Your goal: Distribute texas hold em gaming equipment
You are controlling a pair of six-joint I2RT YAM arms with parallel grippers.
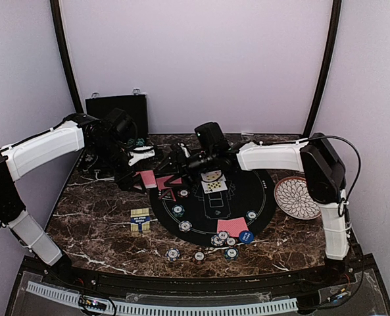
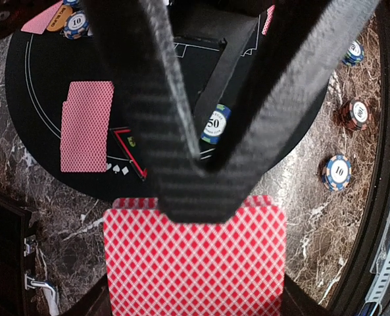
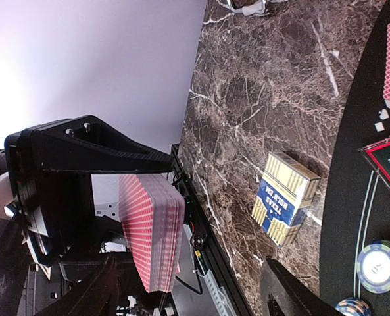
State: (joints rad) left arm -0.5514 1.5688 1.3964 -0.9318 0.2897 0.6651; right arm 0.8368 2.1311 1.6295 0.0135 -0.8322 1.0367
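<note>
Dark brown marbled tabletop (image 1: 102,224) inside a pale-walled enclosure, with a round black felt mat (image 1: 201,214) at its centre. Nearest us, at the mat's 6 o'clock, we see three small round poker chips (image 1: 199,257) with striped edges in a row on the marble. Just inside the mat's rim at 5 o'clock lie red-backed playing cards (image 1: 233,226), with a blue button disc (image 1: 246,237) and more of these chips just beside them. Off the mat at 9 o'clock rests a yellow-and-blue card box (image 1: 140,220). At 3 o'clock sits a round white petal-patterned plate (image 1: 296,196). A face-up card (image 1: 213,184) lies on the mat under the right arm. At the mat's 10 o'clock edge the left gripper (image 2: 195,197) is clenched on a thick deck (image 2: 195,263) of red-backed cards, held off the table. The right gripper (image 1: 176,161), just beside that deck toward 12 o'clock, has its fingers spread and grasps nothing. Farthest, at 11 o'clock, a black hard case (image 1: 116,105) stands against the back wall.
</note>
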